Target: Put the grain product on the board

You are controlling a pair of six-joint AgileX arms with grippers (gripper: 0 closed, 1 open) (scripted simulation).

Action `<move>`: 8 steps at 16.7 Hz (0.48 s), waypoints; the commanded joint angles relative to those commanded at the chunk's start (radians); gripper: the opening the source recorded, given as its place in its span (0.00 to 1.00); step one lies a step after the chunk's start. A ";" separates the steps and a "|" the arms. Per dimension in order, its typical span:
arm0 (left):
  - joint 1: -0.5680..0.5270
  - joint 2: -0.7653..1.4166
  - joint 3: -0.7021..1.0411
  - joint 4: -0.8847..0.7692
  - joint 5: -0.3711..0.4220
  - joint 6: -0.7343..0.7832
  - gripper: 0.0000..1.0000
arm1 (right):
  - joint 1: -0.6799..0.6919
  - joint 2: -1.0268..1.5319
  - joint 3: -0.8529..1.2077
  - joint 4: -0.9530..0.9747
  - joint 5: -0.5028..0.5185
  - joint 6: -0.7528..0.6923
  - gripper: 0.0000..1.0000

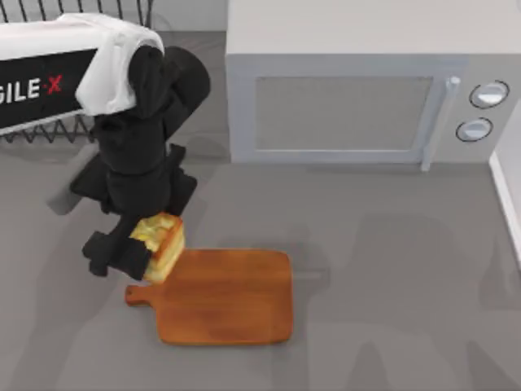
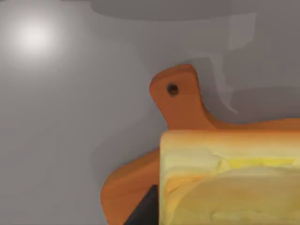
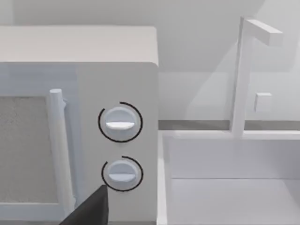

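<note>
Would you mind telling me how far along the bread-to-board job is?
Done: the left gripper has the grain product gripped and carried to the board's handle-side edge. In hand: positioning it over the board. Left: lowering, releasing. The right arm is parked near the microwave.

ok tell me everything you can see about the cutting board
The cutting board is a flat, orange-brown wooden rectangle with rounded corners and a short stubby handle pierced by a small hole. It lies flat on the grey table, handle toward the table's left. The bread piece, held by the left gripper, hangs over its handle-side corner.
</note>
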 joint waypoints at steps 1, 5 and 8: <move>-0.030 -0.003 -0.002 0.008 -0.001 -0.102 0.00 | 0.000 0.000 0.000 0.000 0.000 0.000 1.00; -0.126 -0.029 -0.013 0.047 -0.007 -0.411 0.00 | 0.000 0.000 0.000 0.000 0.000 0.000 1.00; -0.165 -0.048 -0.021 0.069 -0.012 -0.528 0.00 | 0.000 0.000 0.000 0.000 0.000 0.000 1.00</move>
